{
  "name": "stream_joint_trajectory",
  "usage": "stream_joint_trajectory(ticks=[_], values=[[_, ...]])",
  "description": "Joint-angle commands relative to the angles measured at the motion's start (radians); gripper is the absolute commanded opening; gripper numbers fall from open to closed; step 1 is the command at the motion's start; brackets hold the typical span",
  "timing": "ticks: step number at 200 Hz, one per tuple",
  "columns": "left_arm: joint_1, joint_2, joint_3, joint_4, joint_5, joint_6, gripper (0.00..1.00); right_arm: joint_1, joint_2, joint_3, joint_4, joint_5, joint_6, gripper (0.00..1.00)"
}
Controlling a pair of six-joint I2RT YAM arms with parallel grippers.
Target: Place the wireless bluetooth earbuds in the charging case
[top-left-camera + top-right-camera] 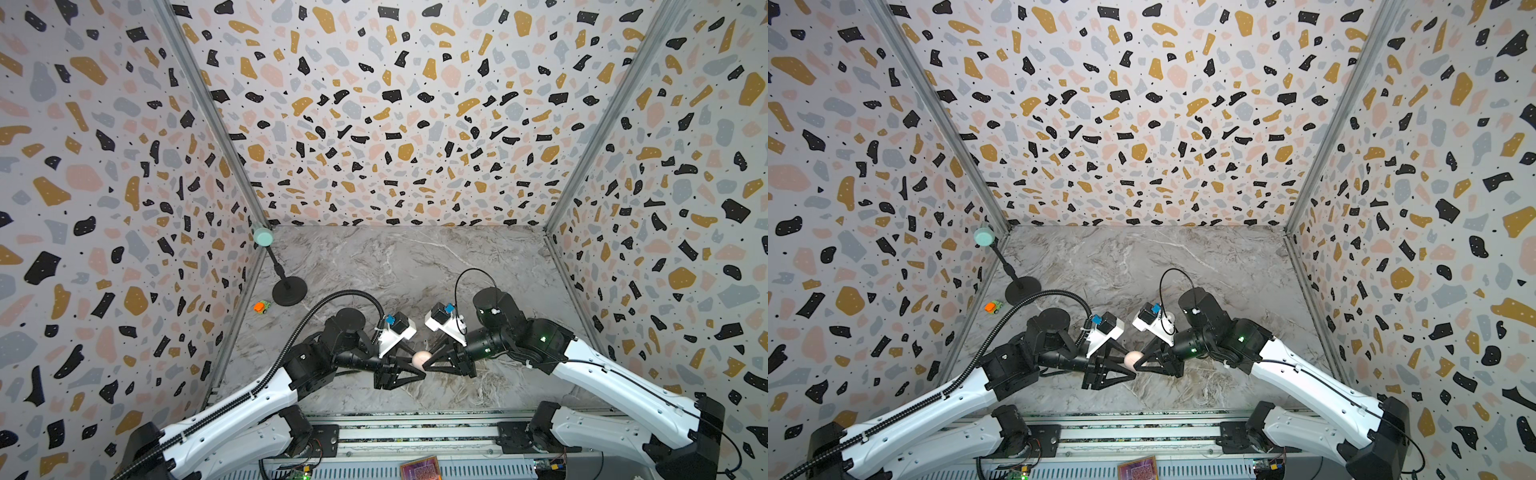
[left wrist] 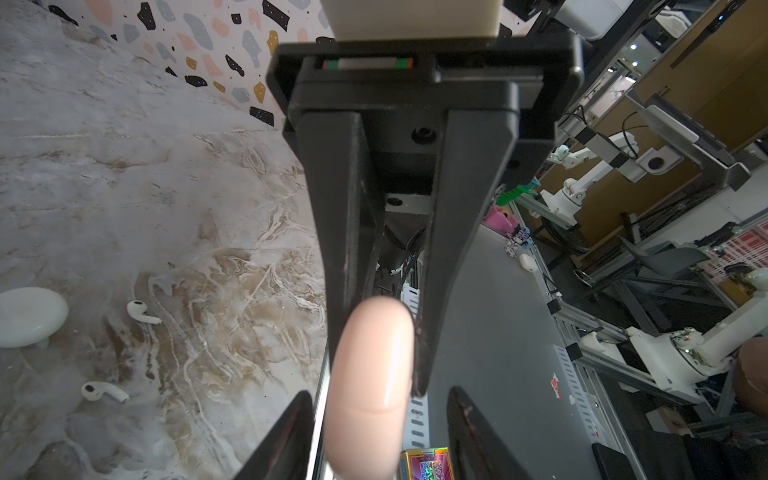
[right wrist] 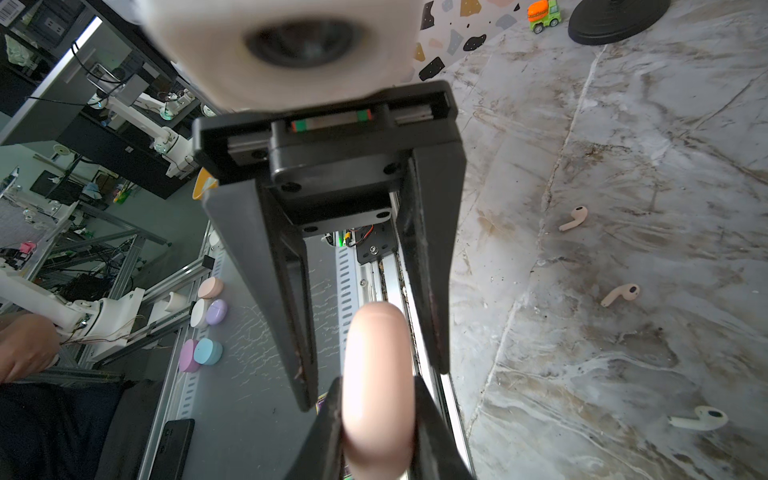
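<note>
A pinkish pebble-shaped charging case hangs on edge above the table, lid down along a thin seam. My right gripper is shut on it, both fingers pressed to its sides. Coming from the opposite side, my left gripper straddles the same case, open, with a gap at each finger. On the marble lie two white earbuds. The right wrist view shows two pinkish earbuds and a white earbud.
A white pebble case rests on the table near the white earbuds. A black stand with a teal head and a small orange-green toy car sit at the left wall. A metal rail runs along the table's front edge.
</note>
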Motion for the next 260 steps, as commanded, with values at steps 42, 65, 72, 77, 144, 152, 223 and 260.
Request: stream_joint_trajectory(ticks=[42,65,72,77,144,152,223,260], values=[[0.006,0.010,-0.002,0.047,0.044,0.013,0.37,0.007,-0.004,0.023,-0.003,-0.010,-0.008,0.00],[0.006,0.019,0.001,0.047,0.049,0.016,0.34,0.009,-0.004,0.023,-0.003,-0.008,-0.005,0.00],[0.007,0.020,0.002,0.047,0.050,0.017,0.34,0.010,-0.002,0.025,-0.002,-0.010,-0.005,0.00],[0.007,0.019,0.002,0.047,0.052,0.017,0.33,0.012,-0.002,0.025,-0.001,-0.010,-0.005,0.00],[0.006,0.018,-0.003,0.053,0.069,0.010,0.29,0.015,-0.010,0.023,0.004,0.015,-0.002,0.00],[0.007,0.017,-0.001,0.055,0.071,0.010,0.29,0.015,-0.006,0.023,0.004,0.013,-0.002,0.00],[0.006,0.013,0.011,0.062,0.058,0.009,0.00,0.033,0.011,0.020,0.010,0.040,-0.004,0.00],[0.006,-0.035,-0.010,0.084,-0.054,-0.025,0.00,0.033,-0.018,0.020,0.009,0.096,0.004,0.48]])
